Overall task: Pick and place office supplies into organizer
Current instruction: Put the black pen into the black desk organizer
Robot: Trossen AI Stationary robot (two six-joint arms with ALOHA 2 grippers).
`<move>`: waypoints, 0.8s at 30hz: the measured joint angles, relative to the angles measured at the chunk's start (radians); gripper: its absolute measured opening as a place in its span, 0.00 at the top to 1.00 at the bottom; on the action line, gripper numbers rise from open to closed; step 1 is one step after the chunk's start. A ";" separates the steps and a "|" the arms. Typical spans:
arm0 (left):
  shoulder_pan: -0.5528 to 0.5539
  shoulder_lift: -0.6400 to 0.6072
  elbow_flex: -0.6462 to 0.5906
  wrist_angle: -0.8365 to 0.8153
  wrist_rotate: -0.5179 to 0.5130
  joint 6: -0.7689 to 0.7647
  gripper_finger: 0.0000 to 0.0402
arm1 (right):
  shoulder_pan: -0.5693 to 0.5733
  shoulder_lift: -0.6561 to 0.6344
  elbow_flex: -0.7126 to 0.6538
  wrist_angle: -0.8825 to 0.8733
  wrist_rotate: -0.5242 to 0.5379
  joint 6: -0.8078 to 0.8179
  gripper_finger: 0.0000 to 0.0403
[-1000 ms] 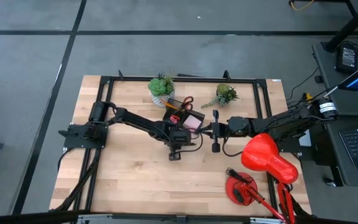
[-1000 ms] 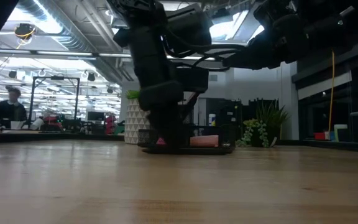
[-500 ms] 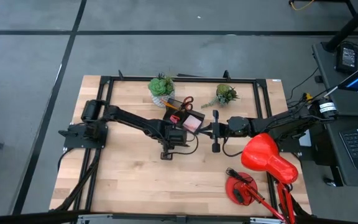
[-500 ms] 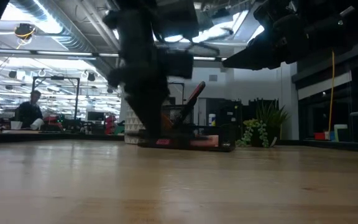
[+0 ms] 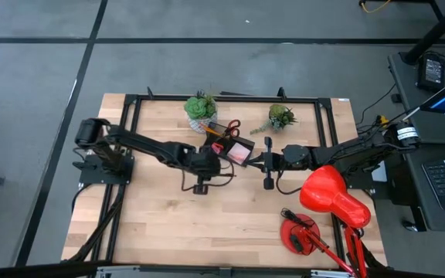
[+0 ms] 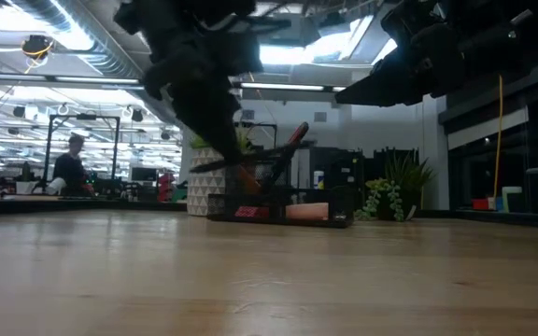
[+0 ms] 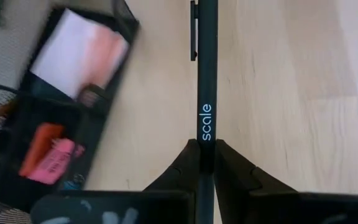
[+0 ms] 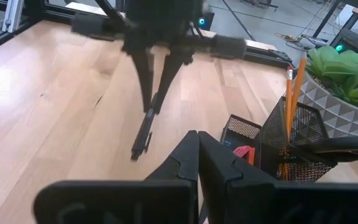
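My left gripper (image 5: 200,179) is shut on a black pen (image 7: 204,74) printed "scale", above the table near the organizer's near-left corner. It also shows in the right wrist view (image 8: 149,107) and the low view (image 6: 215,131). The black mesh organizer (image 5: 224,144) stands at the table's far middle and holds two pencils (image 8: 293,87), red-handled scissors (image 5: 232,127), a pink sticky pad (image 5: 240,153) and erasers (image 7: 50,158). My right gripper (image 5: 253,160) is shut and empty, just right of the organizer. My left gripper pinches the pen's barrel (image 7: 204,146) between its two fingers, just behind the "scale" print and away from the clip end (image 7: 193,31). The fingers (image 8: 146,81) point down and lie across the pen. The pen (image 6: 220,164) is lifted clear of the table, slightly tilted.
Two potted plants (image 5: 201,108) (image 5: 281,117) stand behind the organizer. A red desk lamp (image 5: 332,198) with its base (image 5: 300,235) fills the near right. Black frame rails (image 5: 230,98) run round the table's far part. A person (image 6: 68,168) is in the room beyond.
My left gripper has gone from low beside the organizer toward the table's left edge and up, shut on the pen. The pen has come off the table and now hangs clear. My right gripper has kept still.
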 joint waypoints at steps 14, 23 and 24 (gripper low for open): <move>0.154 -0.303 -0.388 0.707 0.041 0.172 0.95 | 0.000 0.000 0.000 0.002 0.002 0.004 0.98; 0.262 -0.268 -0.550 1.221 0.062 0.147 0.95 | 0.000 0.000 0.000 0.007 0.002 0.004 0.98; 0.268 -0.258 -0.555 1.268 0.062 0.147 0.95 | 0.000 0.000 0.000 0.007 0.002 0.004 0.98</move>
